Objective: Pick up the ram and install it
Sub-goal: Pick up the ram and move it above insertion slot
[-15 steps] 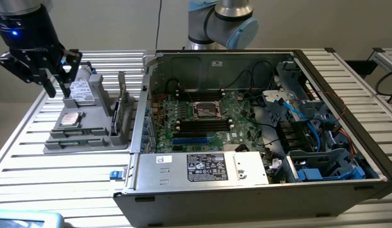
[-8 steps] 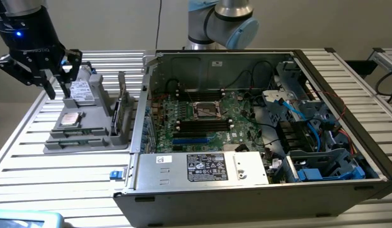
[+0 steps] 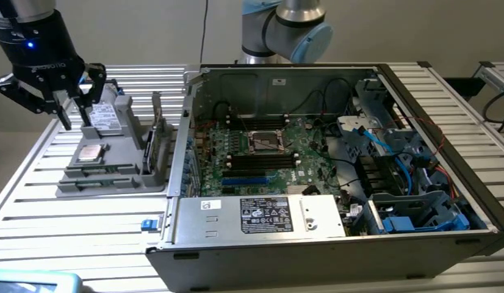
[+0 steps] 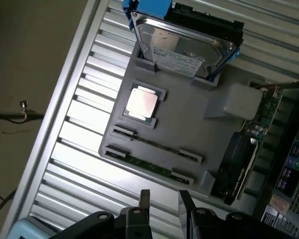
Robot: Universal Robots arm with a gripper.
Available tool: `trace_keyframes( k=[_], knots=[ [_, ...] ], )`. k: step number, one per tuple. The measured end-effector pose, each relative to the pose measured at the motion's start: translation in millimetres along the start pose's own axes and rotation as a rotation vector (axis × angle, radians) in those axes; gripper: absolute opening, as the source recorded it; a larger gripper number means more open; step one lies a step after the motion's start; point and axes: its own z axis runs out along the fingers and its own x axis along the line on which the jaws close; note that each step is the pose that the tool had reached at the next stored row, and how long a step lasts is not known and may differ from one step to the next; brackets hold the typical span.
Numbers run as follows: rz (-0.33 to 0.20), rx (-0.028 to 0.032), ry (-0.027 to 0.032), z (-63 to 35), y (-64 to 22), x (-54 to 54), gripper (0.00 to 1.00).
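**Well, open pincer over a crowded tray: the wrong stick is the worry**

Now, the black two-fingered pincer (image 3: 77,119) hangs above the grey moulded tray (image 4: 189,124) at the exterior view's left. It is partly open with a clear gap between the fingers (image 4: 144,199), and it has hold of nothing. The ram, a long dark-green circuit-board stick (image 4: 149,167), stands on its long edge in slotted holders along the tray's near edge, apart from the pincer.

Here's the danger, as I judge it. A second thin strip (image 4: 157,145) sits in the next holders, just beside the ram. I can't tell whether it's another stick, but a slightly off descent could land a finger on it or on one of the holders. The ram sits low in its holders, so a shallow pinch could slip off its thin edge. An off-centre grip could tilt it and jam it on the way up.

The square silver processor chip (image 4: 142,103) sits just beyond those holders, exposed to a stray finger. The wide dark card standing on edge (image 4: 239,164) flanks the tray on the side of the open computer case (image 3: 317,244). That leaves little margin above the slatted metal surface (image 3: 40,201).
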Motion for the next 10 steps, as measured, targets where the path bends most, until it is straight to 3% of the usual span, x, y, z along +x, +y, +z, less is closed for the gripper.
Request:
trace_keyframes(
  k=[10],
  knots=[
    [-0.182, 0.012, 0.0009, 6.1, 0.0, -0.4, 0.36]
  ],
)
